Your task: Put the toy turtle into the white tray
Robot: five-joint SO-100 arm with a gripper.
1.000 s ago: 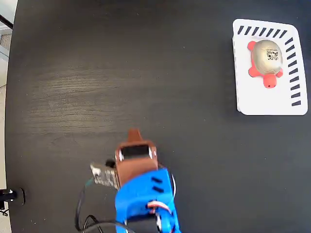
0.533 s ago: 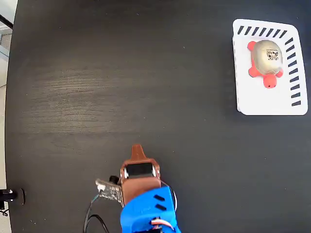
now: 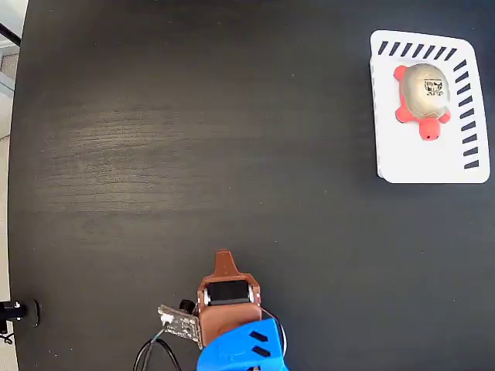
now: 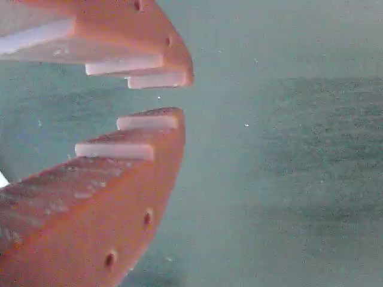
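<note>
From the fixed view, the toy turtle (image 3: 422,96) sits inside the white tray (image 3: 428,165) at far right on the dark surface (image 3: 193,131); the gripper (image 3: 223,257) is low at the near edge, well apart. Wrist view: the gripper (image 4: 170,95), orange, slightly parted, holds nothing.

Black wood-grain table (image 3: 193,139) — pale floor edge (image 3: 8,154)

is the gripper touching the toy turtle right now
Apart. The fixed view shows the gripper near the bottom edge and the toy turtle far off in the white tray, bare table between them.
</note>
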